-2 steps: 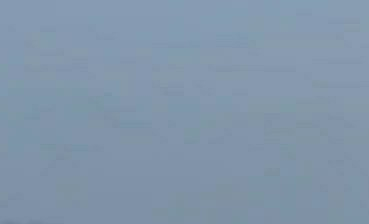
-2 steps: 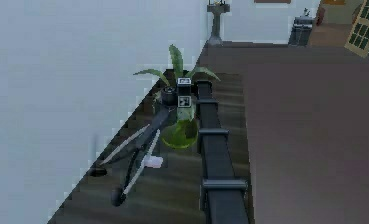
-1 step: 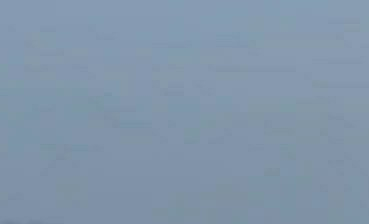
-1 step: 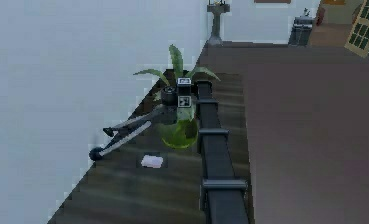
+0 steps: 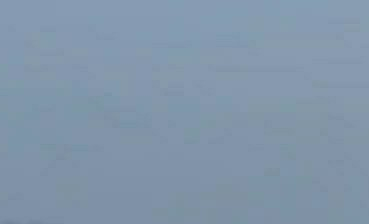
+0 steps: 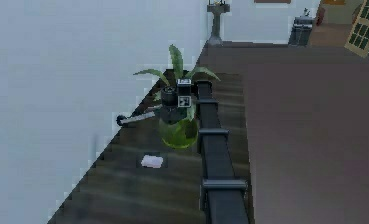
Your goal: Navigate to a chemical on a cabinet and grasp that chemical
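In the arm side view my dark arm (image 6: 214,150) rises from the bottom edge. At its far end are the white marker squares (image 6: 183,88). The gripper (image 6: 125,121) reaches left from them, low over the dark wooden cabinet top near the pale wall (image 6: 62,90). Only bare cabinet top and wall lie behind its thin fingers (image 6: 138,118), so it holds nothing. A leafy plant in a green pot (image 6: 176,132) stands right beside the gripper's body, partly behind the arm.
A small white flat thing (image 6: 150,160) lies on the cabinet top below the fingers. Far off stand a grey pedestal (image 6: 220,18), a dark low object (image 6: 302,30) and a doorway (image 6: 362,35). A plain blue-grey wall (image 5: 184,110) faces the forward view, close up.
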Motion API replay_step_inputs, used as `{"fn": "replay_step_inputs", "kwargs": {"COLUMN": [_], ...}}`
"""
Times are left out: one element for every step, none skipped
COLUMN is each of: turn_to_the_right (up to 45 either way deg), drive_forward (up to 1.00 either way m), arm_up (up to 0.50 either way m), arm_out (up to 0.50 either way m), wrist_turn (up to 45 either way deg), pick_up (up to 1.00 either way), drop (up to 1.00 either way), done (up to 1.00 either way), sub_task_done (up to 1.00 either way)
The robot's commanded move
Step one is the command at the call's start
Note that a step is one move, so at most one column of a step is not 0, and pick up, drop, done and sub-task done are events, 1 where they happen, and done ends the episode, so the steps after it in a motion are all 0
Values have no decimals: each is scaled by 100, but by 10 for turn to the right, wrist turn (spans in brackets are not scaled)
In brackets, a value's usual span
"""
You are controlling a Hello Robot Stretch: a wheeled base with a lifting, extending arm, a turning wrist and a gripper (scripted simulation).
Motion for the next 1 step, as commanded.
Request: {"fn": "replay_step_inputs", "kwargs": {"turn_to_the_right": [0], "drive_forward": [0], "arm_up": [0], "arm_out": [0], "wrist_turn": [210], "pick_up": [0], "drop": [0], "done": [0], "sub_task_done": [0]}}
